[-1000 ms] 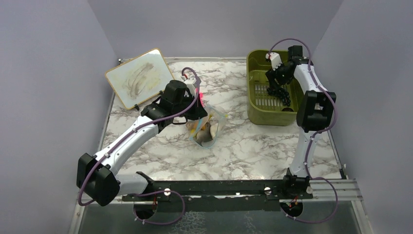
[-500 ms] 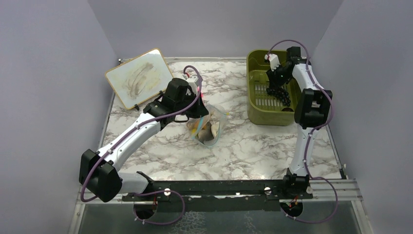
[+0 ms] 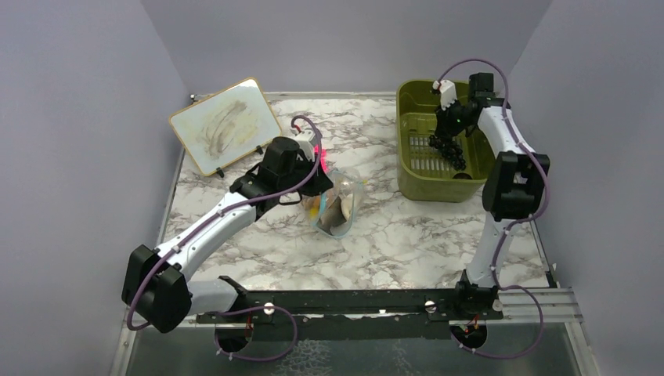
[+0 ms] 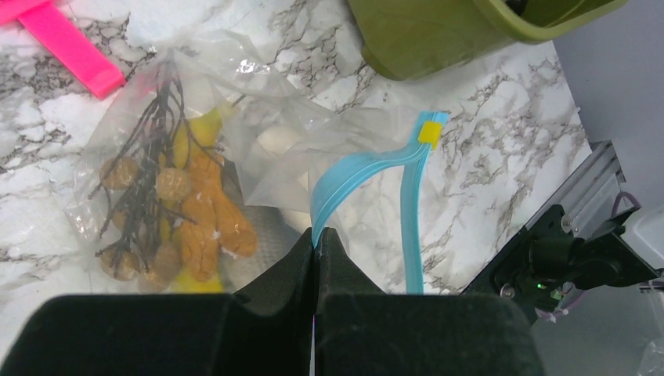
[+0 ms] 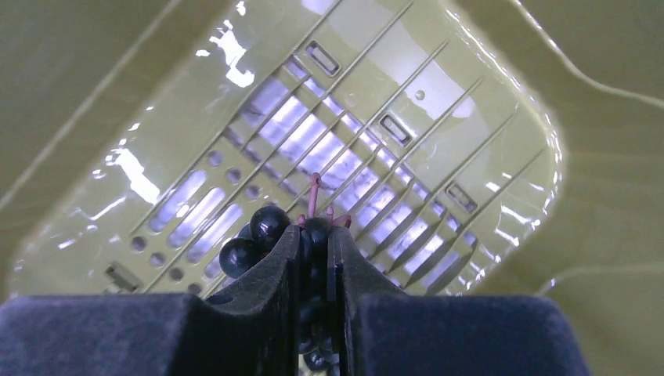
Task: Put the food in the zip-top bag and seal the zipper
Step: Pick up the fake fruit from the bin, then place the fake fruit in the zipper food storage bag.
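Soft, even light throughout. White glare streaks the bin [image 5: 156, 180] floor just beyond the right end effector [image 5: 315, 235], itself dark and out of focus; the bag [image 4: 258, 94] glints faintly.

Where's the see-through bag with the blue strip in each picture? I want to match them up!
Top view: the bag lies mid-table, left of the green bin.
Left wrist view: it fills the middle, with the left claw pinching its blue strip.
Right wrist view: not in it; the right claw holds grapes.
Shared landmark: the green bin shows in all three.
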### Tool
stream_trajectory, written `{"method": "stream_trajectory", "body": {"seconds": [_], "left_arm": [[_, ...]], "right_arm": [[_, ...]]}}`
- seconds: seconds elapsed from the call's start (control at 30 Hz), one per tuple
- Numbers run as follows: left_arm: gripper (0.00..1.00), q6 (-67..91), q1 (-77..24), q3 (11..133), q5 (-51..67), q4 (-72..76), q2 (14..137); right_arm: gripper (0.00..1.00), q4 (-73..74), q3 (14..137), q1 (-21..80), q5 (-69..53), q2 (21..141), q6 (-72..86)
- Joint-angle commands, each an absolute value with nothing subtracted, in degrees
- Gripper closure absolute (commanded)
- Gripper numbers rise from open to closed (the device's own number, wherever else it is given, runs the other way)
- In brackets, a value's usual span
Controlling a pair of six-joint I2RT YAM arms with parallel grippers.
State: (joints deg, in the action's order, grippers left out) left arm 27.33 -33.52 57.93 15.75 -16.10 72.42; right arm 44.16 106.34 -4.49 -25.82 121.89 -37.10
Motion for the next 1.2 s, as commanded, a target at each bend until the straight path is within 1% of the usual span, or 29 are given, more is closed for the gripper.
{"method": "stream_trajectory", "body": {"seconds": [0.0, 0.13, 0.23, 0.37, 0.8, 0.97, 1.17], "left_arm": [[1.00, 28.91, -33.92, 50.73, 15.87, -4.94, 67.64], [1.00, 29.08, -33.94, 48.42, 14.71, -2.30, 64.07], [1.00, 27.40, -34.00, 52.28, 14.65, -6.65, 64.14], [1.00, 26.50, -34.00, 54.69, 13.89, -8.60, 64.59], [1.00, 28.78, -33.95, 62.07, 16.15, -14.08, 68.66], [1.00, 30.90, -33.97, 64.63, 14.52, -15.35, 69.61], [1.00, 31.03, -33.93, 68.80, 12.99, -17.65, 70.93]], "right_arm": [[0.93, 35.21, 98.67, -4.39, -27.61, 110.24, -33.24], [0.96, 28.42, 90.81, -4.31, -27.26, 99.86, -28.98], [0.96, 25.49, 87.84, -4.05, -28.64, 93.09, -25.77], [0.97, 20.85, 84.68, -3.89, -30.69, 86.39, -22.82], [0.98, 18.53, 80.71, -1.16, -39.56, 75.17, -13.41], [0.98, 13.92, 77.05, 2.03, -42.29, 69.72, -8.73], [0.98, 11.70, 74.89, 8.85, -45.28, 66.27, -6.65]]}}
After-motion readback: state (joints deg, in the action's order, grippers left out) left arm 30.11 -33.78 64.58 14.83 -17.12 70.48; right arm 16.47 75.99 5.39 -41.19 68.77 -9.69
